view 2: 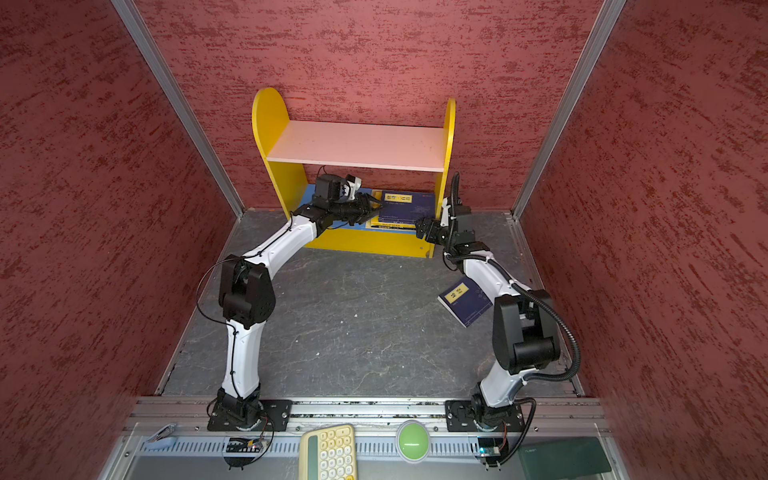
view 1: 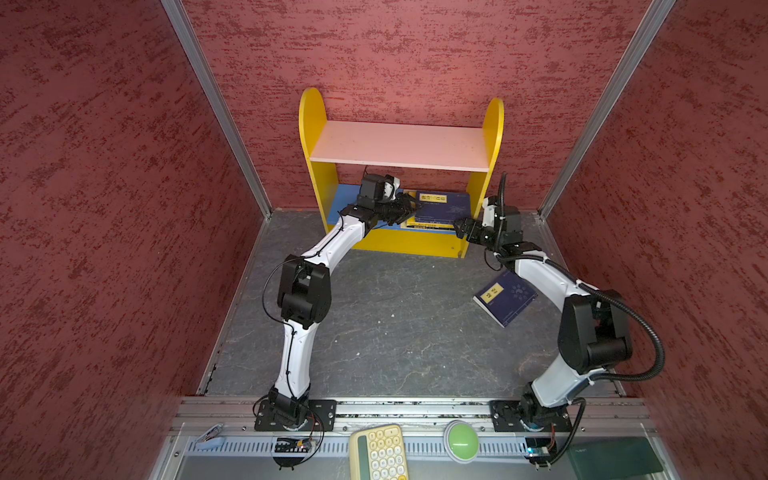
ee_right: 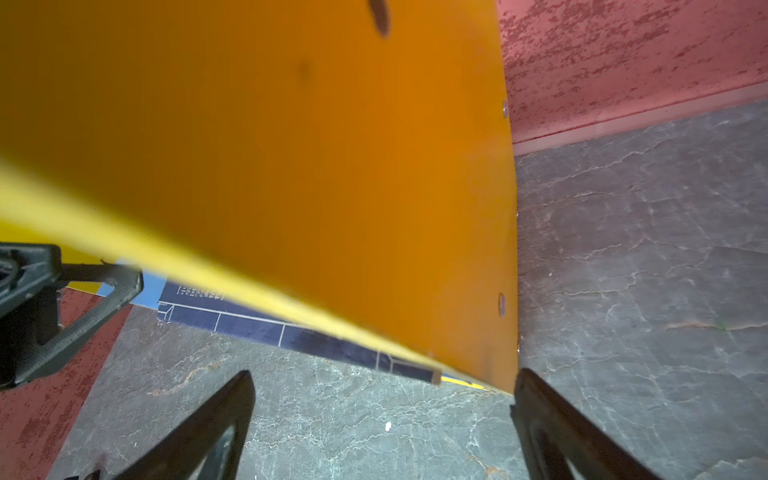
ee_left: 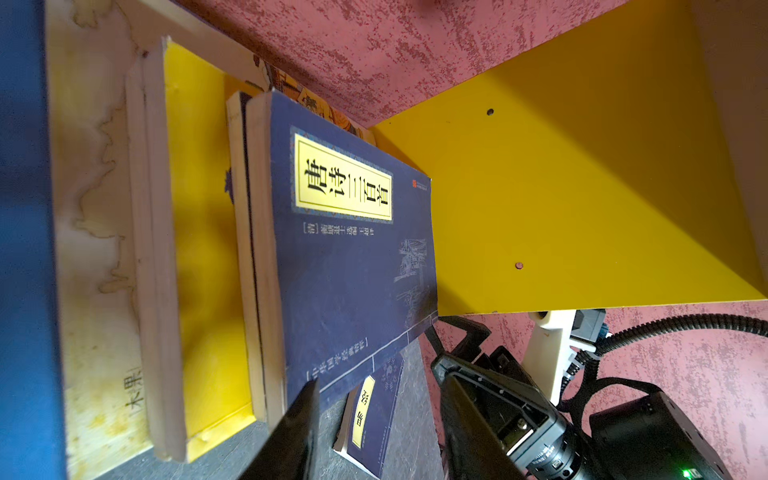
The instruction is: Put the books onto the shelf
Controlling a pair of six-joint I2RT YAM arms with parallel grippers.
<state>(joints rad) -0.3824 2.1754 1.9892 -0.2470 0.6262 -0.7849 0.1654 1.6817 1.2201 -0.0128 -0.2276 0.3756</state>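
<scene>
The shelf (view 1: 311,124) (view 2: 266,120) stands against the back wall, and its pink upper board (view 1: 399,145) is bare. A stack of books (view 1: 442,205) (view 2: 405,205) lies flat on the right part of the blue lower board (view 1: 343,203), with a navy book with a yellow label (ee_left: 345,257) on top. Below it lie a yellow book (ee_left: 203,249) and a large cream one (ee_left: 95,208). My left gripper (view 1: 409,210) (ee_left: 380,386) is at the stack's left front corner, open, with nothing between its fingers. Another navy book (view 1: 505,297) (ee_left: 370,419) lies on the floor at the right. My right gripper (view 1: 461,226) (ee_right: 384,386) stands open at the shelf's right front corner, beside the yellow side panel (ee_right: 291,166).
Red textured walls with aluminium posts close in on the left, right and back. Along the front rail lie a pale yellow keypad (view 1: 380,453), a green round button (view 1: 460,444) and a dark green slab (view 1: 611,457). The grey floor (view 1: 395,332) lies between the arms.
</scene>
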